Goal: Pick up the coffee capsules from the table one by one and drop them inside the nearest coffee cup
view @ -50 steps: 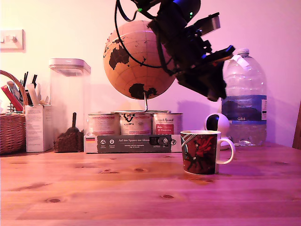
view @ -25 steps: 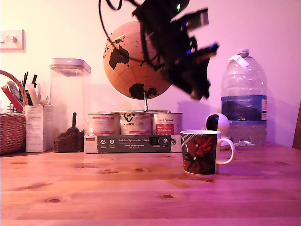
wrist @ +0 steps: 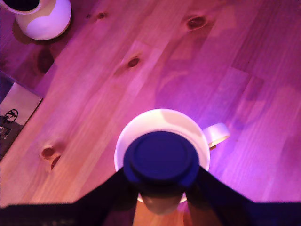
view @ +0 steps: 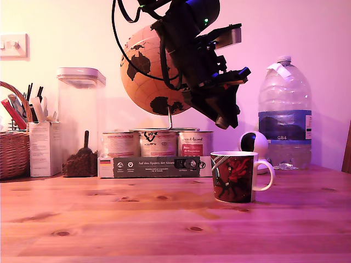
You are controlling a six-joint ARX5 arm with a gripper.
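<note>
The gripper [view: 222, 121] hangs in the air above the coffee cup [view: 234, 177], well clear of its rim in the exterior view. This height lets the load pass over the rim without striking it.

In the wrist view, the fingers [wrist: 112, 188] are clamped on 1 coffee capsule [wrist: 161, 157], a dark round disc seen end-on, with 1 finger on each side of it. The capsule sits directly over the white mouth of the cup, and the cup handle [wrist: 216, 133] projects to one side. This alignment is the reason for the hold: a release from here should send the capsule straight down into the cup, as a judgement from the overlap of the 2 outlines.

The cup stands upright on the bench [view: 137, 224], with its handle toward the exterior view's right. No other capsule shows on the bench in either view.

Behind the cup, along the wall, stand a globe [view: 153, 71], a row of 3 tins [view: 158, 143], a clear storage jar [view: 81, 120], a large water bottle [view: 284, 115] and a round white-and-black camera [view: 254, 145]. All stand apart from the cup and out of the drop path.

The step in hand appears to be the release. The main risk is a capsule that clips the rim and bounces out onto the bench.
</note>
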